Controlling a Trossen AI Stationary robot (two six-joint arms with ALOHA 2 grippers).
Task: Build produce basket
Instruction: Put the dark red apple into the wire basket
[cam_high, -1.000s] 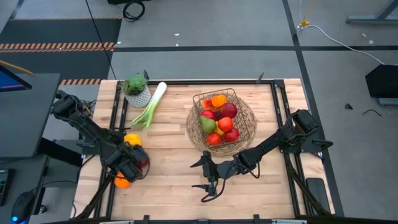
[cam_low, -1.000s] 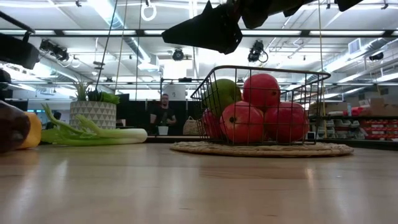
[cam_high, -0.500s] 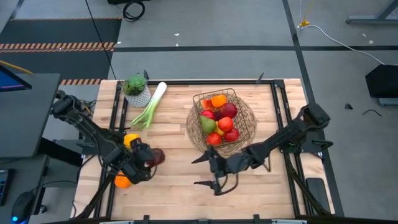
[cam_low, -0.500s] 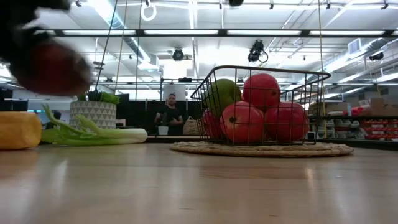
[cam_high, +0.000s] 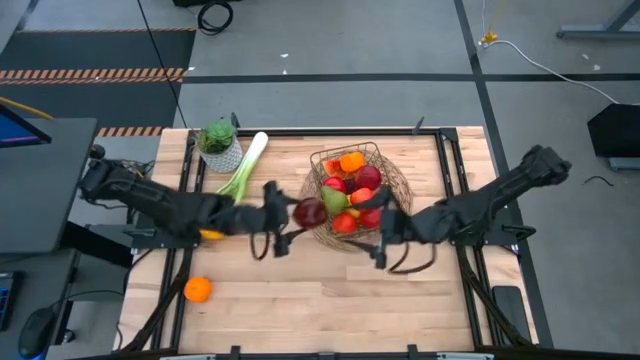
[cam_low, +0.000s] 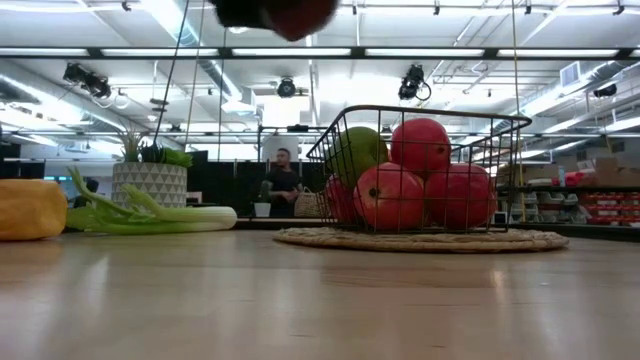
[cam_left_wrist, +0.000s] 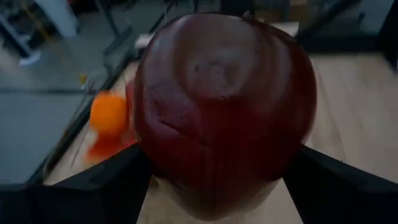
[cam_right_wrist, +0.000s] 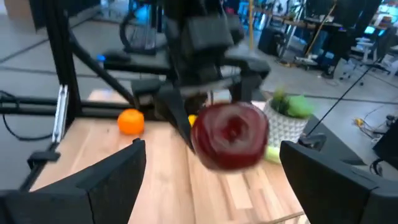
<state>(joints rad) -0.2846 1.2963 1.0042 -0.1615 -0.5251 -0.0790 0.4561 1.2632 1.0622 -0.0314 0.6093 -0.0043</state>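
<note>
My left gripper reaches in from the table's left and is shut on a dark red apple, just left of the basket. The apple shows at the top edge of the low view. The wire basket stands on a round woven base and holds red apples, a green pear and an orange. My right gripper hangs open and empty at the basket's near right. A leek lies on the table at the far left. An orange rests near the left front. My left gripper pinches the apple between its two fingers, one on each of its opposite sides. The fingers come roughly level from the table's left. The apple is lifted clear, high above the table.
A leafy plant in a white pot stands at the far left corner beside the leek. A yellow piece of produce lies on the table under my left arm. A person stands in the room beyond the table.
My left gripper has risen from the table's left front and swung toward the basket, tipping from pointing down to nearly level. The apple has gone with it, lifted clear. My right gripper has risen and drawn back toward the table's right, staying open.
</note>
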